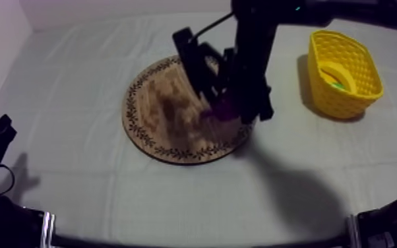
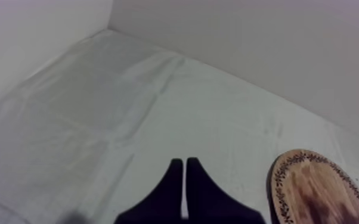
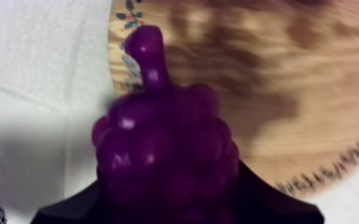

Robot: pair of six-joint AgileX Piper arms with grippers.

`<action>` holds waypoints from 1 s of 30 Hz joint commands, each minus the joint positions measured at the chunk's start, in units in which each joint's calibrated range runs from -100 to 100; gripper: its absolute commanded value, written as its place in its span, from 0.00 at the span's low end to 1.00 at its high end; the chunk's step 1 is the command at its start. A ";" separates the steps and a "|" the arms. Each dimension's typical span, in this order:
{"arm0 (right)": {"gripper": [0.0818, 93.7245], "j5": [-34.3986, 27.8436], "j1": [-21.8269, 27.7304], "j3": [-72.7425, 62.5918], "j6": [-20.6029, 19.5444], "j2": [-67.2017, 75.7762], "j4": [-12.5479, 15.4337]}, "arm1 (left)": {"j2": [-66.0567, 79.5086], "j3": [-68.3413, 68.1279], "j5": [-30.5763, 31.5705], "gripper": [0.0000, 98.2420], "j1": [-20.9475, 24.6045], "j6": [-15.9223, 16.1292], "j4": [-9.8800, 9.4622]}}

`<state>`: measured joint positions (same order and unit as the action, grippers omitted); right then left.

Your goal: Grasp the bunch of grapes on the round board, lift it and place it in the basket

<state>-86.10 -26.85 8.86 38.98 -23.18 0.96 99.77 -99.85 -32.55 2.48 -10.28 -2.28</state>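
My right gripper (image 1: 221,107) grasped the grapes (image 3: 164,149) at the board (image 1: 161,128) edge facing the basket (image 1: 353,76), which stood well apart.

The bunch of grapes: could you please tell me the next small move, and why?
Probably raise the right pincer straight up: it is shut on the bunch of grapes, low over the wooden board, and the yellow basket stands apart.

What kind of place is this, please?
Likely a robot test bench: a table under grey-white cloth, bare pale walls, and staged props, a round wooden board and a yellow woven basket.
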 commanded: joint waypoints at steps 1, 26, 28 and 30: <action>0.30 -2.28 1.24 -0.85 -0.23 4.36 0.18 | -0.03 -0.04 -0.03 0.00 0.01 0.00 0.01; 0.35 -6.15 24.15 -5.45 -9.89 18.38 -0.66 | -0.03 -0.04 -0.03 0.00 0.01 0.00 0.01; 0.36 -4.40 25.15 -2.85 -10.67 18.39 -1.42 | -0.03 -0.04 -0.03 0.00 0.01 0.00 0.01; 0.36 -2.53 26.04 -0.31 -11.33 18.40 -2.12 | -0.03 -0.04 -0.03 0.00 0.01 0.00 0.01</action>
<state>-89.84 -1.59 6.33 28.14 -4.75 -0.69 99.77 -99.85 -32.55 2.48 -10.28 -2.28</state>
